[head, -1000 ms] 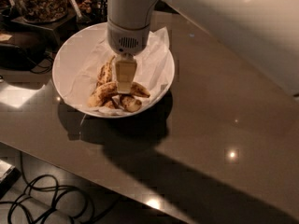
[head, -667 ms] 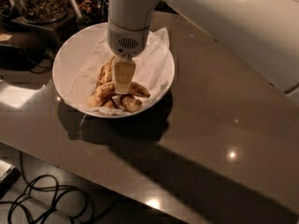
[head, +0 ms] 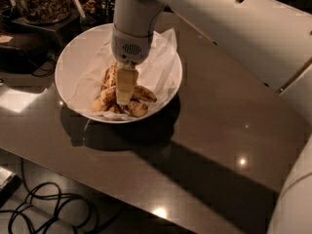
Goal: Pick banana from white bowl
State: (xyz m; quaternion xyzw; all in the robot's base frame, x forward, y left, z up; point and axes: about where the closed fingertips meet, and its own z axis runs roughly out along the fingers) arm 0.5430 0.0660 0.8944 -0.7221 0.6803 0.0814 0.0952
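The white bowl (head: 73, 57) stands on the brown table at the upper left and is lined with crumpled white paper (head: 158, 65). Several spotted yellow-brown bananas lie in its front half. The banana (head: 106, 87), the longest one, lies at the left of the pile and runs from the bowl's middle toward its front rim. Shorter pieces (head: 143, 94) lie to the right. My gripper (head: 125, 97) hangs straight down from the white wrist into the bowl. Its tip is among the bananas, just right of the long one, and hides part of the pile.
The white arm (head: 234, 28) crosses the top right over the table (head: 204, 145). Containers of snacks (head: 41, 1) and dark gear stand behind the bowl at the top left. Black cables (head: 44, 208) lie on the floor below the table's front edge.
The gripper has sunk slightly lower into the bowl toward the bananas. The bowl and the bananas have not visibly moved.
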